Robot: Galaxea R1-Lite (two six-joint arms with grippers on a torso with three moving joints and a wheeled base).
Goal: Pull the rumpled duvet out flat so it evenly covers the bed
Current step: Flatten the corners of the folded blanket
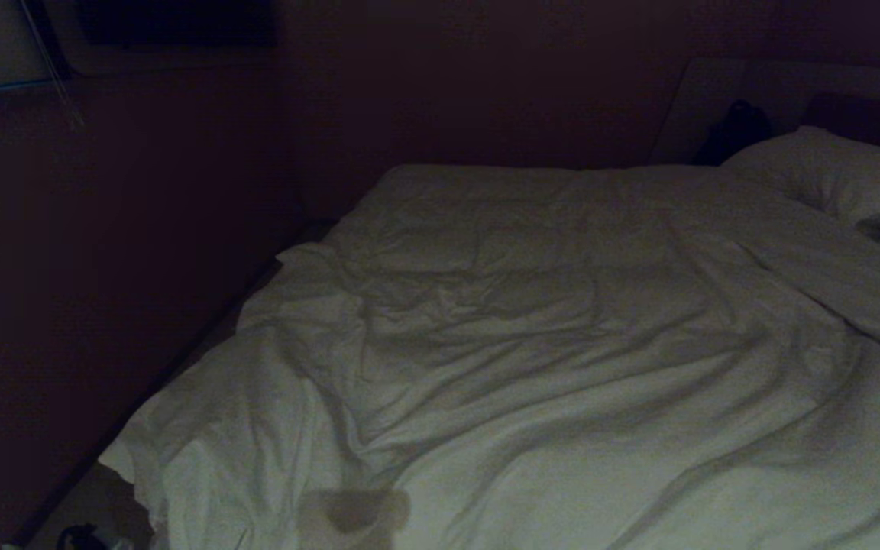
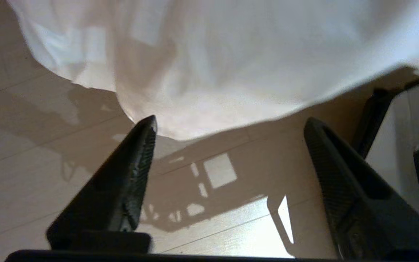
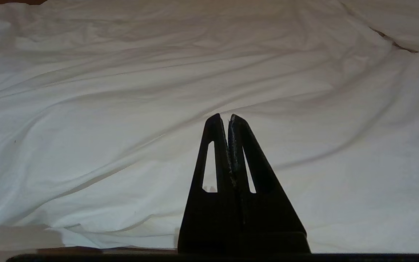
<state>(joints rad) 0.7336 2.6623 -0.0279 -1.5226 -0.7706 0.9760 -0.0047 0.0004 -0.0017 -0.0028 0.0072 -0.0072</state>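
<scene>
Wrinkled white cloth fills the near part of the head view: the duvet (image 1: 562, 367) lies spread over the bed (image 1: 203, 344), creased in long folds that run from the near left corner toward the far right. Its near left corner hangs off the mattress edge above the pale plank floor (image 2: 31, 153). At the far right a plump pillow (image 1: 829, 172) rests at the head of the bed, against a dark headboard (image 1: 868, 114). Dim reddish-brown walls close the room behind and to the left.

Seen from the left wrist, the left tool (image 2: 227, 125) has its two dark fingers spread wide with nothing between them, just below the duvet's hanging edge (image 2: 213, 65) and over the floor, where window light makes bright patches. Seen from the right wrist, the right tool (image 3: 224, 118) is pressed closed and empty, at the near side of the bed, pointing level across the creased duvet.
</scene>
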